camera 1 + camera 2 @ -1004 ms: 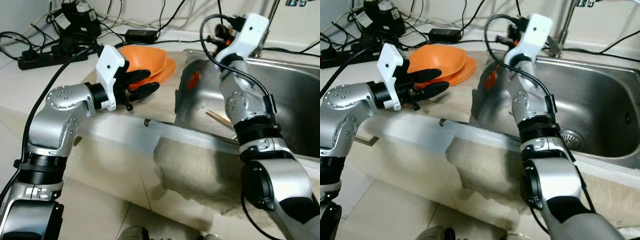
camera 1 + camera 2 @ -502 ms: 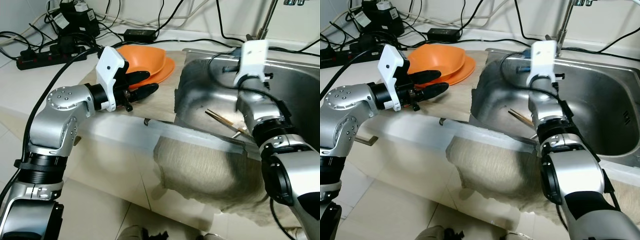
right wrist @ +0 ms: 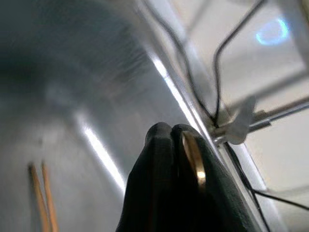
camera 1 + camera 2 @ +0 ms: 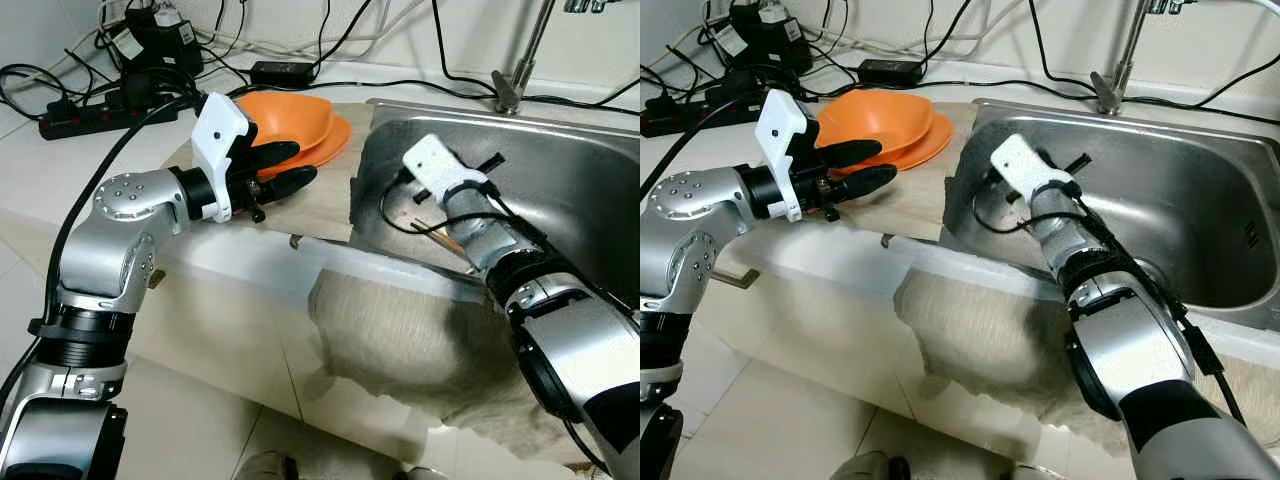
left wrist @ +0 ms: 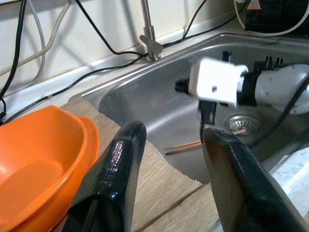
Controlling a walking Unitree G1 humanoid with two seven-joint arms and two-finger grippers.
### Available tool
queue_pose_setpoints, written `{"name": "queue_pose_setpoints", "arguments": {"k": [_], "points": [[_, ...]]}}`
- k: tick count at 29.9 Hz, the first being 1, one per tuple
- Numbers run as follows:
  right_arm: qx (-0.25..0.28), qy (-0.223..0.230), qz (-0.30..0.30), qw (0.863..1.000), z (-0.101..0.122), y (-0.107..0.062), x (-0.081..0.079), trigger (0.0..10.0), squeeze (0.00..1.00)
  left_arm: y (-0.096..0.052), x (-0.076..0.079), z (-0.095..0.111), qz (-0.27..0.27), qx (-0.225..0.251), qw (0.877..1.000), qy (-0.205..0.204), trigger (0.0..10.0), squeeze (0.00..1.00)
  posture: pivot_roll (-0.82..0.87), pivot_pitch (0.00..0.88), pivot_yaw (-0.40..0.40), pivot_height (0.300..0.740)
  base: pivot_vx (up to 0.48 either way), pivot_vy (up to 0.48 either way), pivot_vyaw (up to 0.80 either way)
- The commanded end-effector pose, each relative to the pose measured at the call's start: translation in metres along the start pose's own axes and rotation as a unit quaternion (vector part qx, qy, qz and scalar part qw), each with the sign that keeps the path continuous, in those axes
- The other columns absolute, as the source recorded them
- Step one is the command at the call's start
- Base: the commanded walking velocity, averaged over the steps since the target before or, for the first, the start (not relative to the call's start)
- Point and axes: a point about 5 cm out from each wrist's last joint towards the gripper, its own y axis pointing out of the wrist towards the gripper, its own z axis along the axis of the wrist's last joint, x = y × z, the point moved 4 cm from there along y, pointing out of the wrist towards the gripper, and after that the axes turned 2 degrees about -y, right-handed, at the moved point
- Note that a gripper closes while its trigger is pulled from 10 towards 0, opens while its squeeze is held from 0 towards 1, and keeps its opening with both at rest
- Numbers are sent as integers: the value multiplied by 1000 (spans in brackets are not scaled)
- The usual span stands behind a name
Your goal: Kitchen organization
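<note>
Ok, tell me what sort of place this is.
Most likely a home kitchen counter: a steel sink with a tap, chopsticks lying in the basin, and stacked orange bowls on a mat beside it. Cables and a power strip clutter the back.

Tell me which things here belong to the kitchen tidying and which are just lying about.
Part of the job: stacked orange plastic bowls, wooden chopsticks, stainless steel sink, left gripper, right gripper.

Lying about: black power strip, black cables, beige cloth.
</note>
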Motion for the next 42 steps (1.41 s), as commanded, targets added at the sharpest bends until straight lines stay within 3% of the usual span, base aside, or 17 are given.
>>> {"name": "queue_pose_setpoints", "arguments": {"k": [1,2,3,5,7,14,26,27,28,32,34,36,37,38,40,41,42], "points": [[-10,-39,30,999,-6,-2,-13,10000,267,-2,-3,2,5,-5,1000,8,10000,0,66,6,62,740,0,0,0],[-15,-54,43,997,-10,-4,-19,10000,267,-2,-3,2,5,-5,1000,8,10000,0,67,7,61,740,0,0,0],[-19,-65,52,996,-14,-5,-22,10000,1000,-2,-4,2,6,-5,1000,9,10000,0,67,8,60,740,0,0,0],[-21,-70,55,996,-15,-6,-24,10000,1000,-2,-4,2,7,-5,1000,9,10000,0,67,8,60,740,0,0,0],[-20,-113,66,991,-18,-7,-29,10000,1000,-3,-4,2,7,-7,1000,11,10000,0,68,8,60,740,0,0,0],[-21,-144,86,986,-22,-10,-39,10000,1000,-2,-5,3,7,-7,1000,13,10000,0,65,12,61,740,0,0,0],[-16,-174,88,981,-22,-10,-40,10000,1000,-2,-6,3,8,-11,1000,15,10000,0,67,15,61,740,0,0,0],[-15,-177,85,980,-21,-10,-40,10000,745,-2,-6,3,8,-11,1000,15,10000,0,67,15,61,740,0,0,0],[-13,-168,79,983,-17,-9,-37,10000,0,-2,-7,3,10,-12,1000,16,10000,0,70,17,60,740,0,0,0],[-4,-134,65,989,-7,-6,-31,10000,0,-3,-10,2,13,-15,1000,19,10000,0,70,17,60,740,0,0,0],[11,-25,52,998,12,-2,-21,10000,0,-3,-14,-1,23,-20,999,23,10000,0,70,17,60,740,0,0,0],[15,2,50,999,17,-1,-18,10000,0,-4,-15,-1,24,-22,999,23,10000,0,70,17,60,740,0,0,0],[28,108,52,992,30,1,-13,10000,0,-5,-20,-3,32,-27,999,26,10000,0,72,17,66,740,0,0,0],[28,108,52,992,30,1,-13,10000,0,-5,-20,-3,32,-27,999,26,10000,0,72,17,66,740,0,0,0],[51,219,57,973,46,2,-7,10000,0,-6,-24,-6,39,-32,998,28,10000,0,72,16,67,740,0,0,0],[58,252,60,964,51,2,-5,10000,0,-6,-25,-7,41,-34,998,29,10000,0,72,16,67,740,0,0,0],[72,309,56,947,58,2,0,10000,0,-7,-26,-9,43,-39,998,30,10000,0,70,14,67,740,0,0,0]]}}
